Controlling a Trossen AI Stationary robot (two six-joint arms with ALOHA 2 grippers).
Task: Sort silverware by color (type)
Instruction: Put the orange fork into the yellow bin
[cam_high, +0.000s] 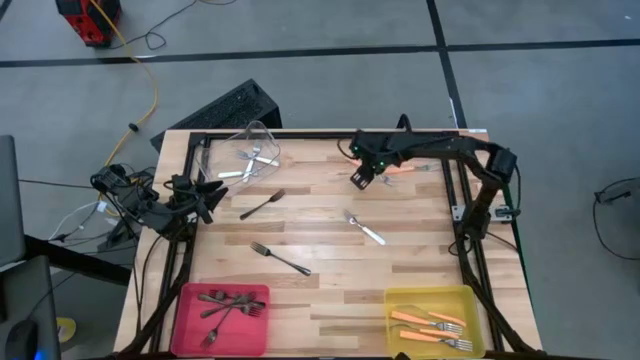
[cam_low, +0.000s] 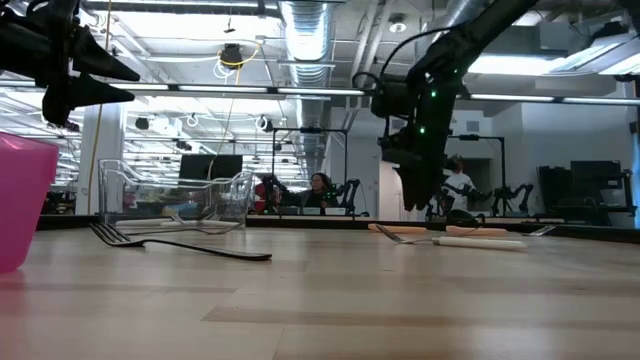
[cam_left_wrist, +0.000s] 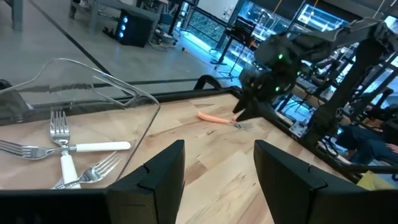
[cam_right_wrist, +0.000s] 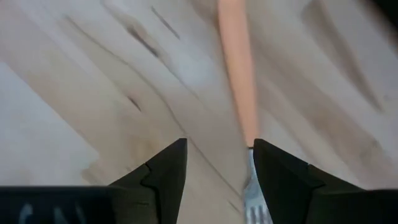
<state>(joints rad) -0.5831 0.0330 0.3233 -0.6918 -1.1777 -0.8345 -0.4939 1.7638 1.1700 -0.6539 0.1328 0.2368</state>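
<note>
Overhead, right gripper tilted down, open, beside orange-handled fork.

Three forks lie mid-table; bins hold others – two at the near edge, one far-left.

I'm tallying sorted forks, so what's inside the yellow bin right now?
The yellow bin holds orange-handled forks, about three, overlapping. Anything lying beneath them is covered, so the exact count isn't certain.
</note>
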